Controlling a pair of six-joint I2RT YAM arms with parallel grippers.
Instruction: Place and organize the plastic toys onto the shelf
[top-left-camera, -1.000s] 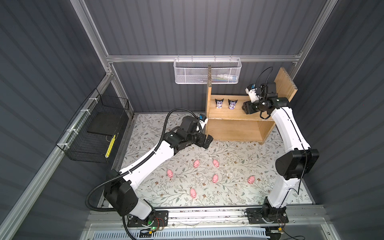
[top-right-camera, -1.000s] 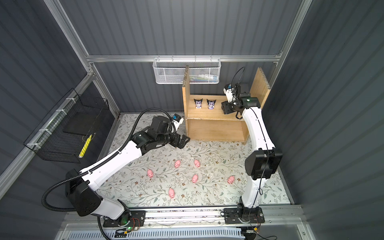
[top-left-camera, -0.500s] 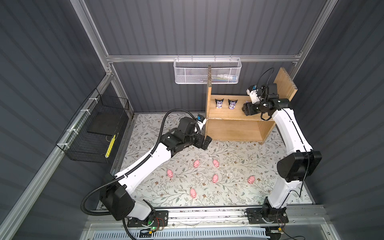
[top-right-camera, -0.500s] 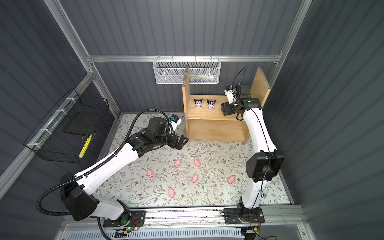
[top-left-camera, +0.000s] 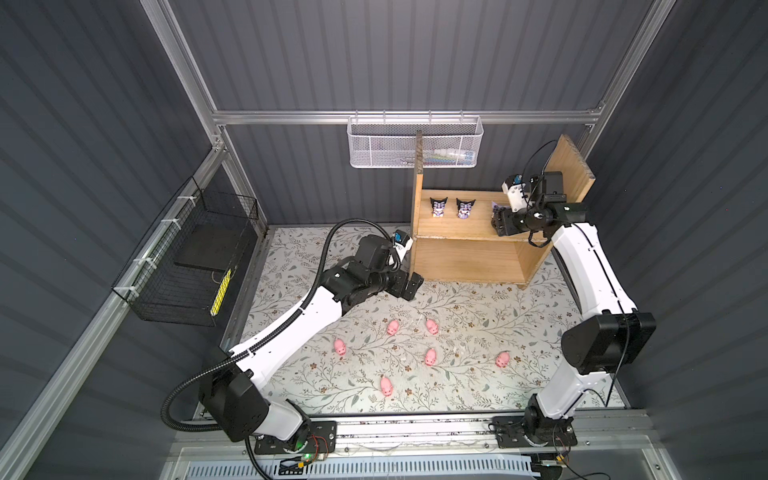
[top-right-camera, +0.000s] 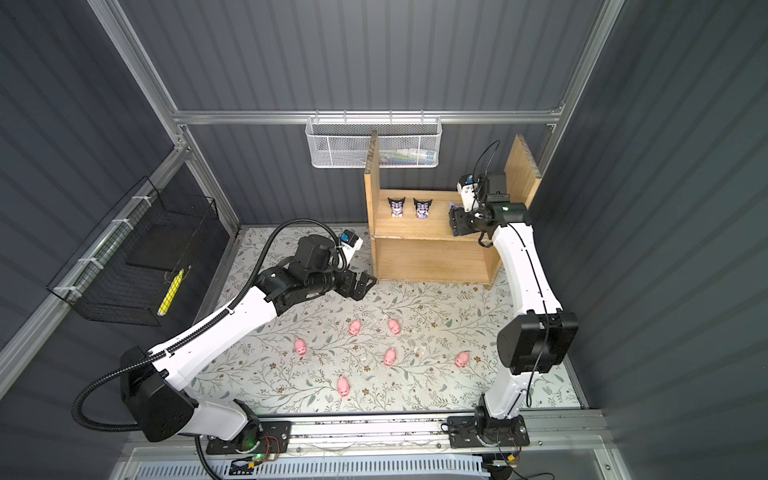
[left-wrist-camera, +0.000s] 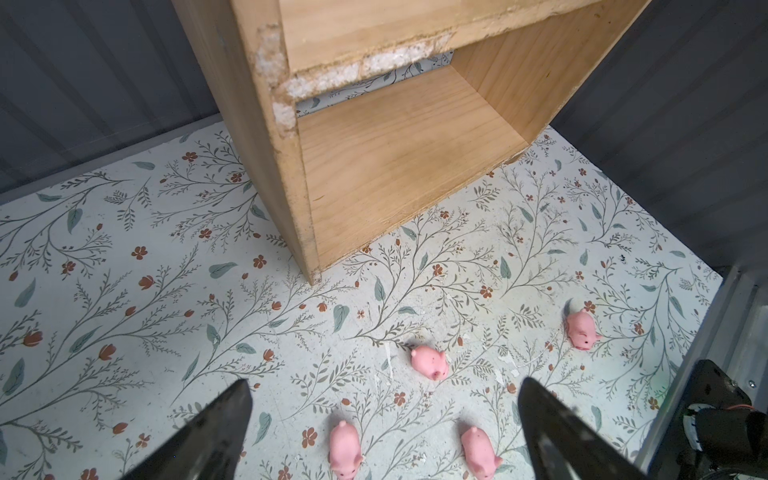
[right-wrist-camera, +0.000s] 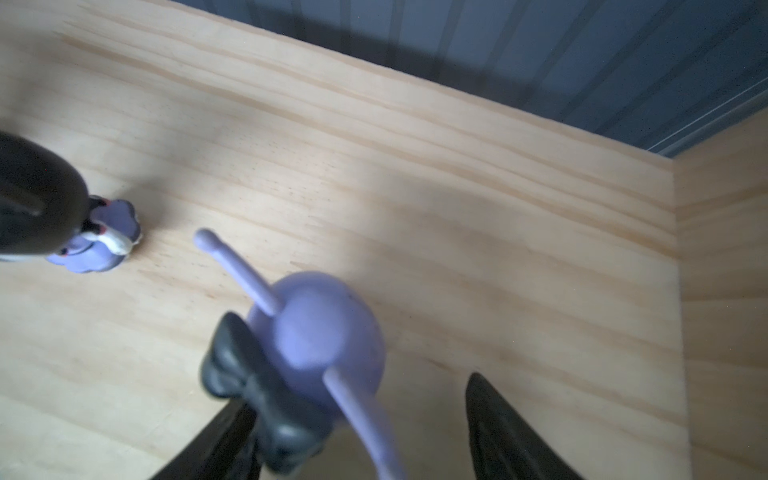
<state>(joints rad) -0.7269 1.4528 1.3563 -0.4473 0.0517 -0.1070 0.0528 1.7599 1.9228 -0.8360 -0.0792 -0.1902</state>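
Note:
The light wooden shelf (top-left-camera: 465, 257) (top-right-camera: 428, 262) stands at the back right. Two black-hooded figurines (top-left-camera: 439, 207) (top-left-camera: 465, 208) stand on its upper level. A lavender-hooded figurine (top-left-camera: 495, 206) (right-wrist-camera: 316, 332) stands further right, between the fingers of my open right gripper (top-left-camera: 498, 222) (right-wrist-camera: 357, 395). It sits close against one finger (right-wrist-camera: 232, 436), with a clear gap to the other. Several pink pigs (top-left-camera: 392, 327) (left-wrist-camera: 430, 362) lie scattered on the floral mat. My left gripper (top-left-camera: 411, 286) (left-wrist-camera: 384, 381) hovers open and empty over the mat by the shelf's lower front left corner.
A white mesh basket (top-left-camera: 413, 143) hangs on the back wall just above the shelf. A black wire basket (top-left-camera: 187, 266) hangs on the left wall. The shelf's lower level (left-wrist-camera: 395, 166) holds nothing. A metal rail (top-left-camera: 415, 424) runs along the mat's front edge.
My right gripper's jaws have spread apart around the lavender figurine on the upper level. The left arm has shifted only slightly near the shelf corner.

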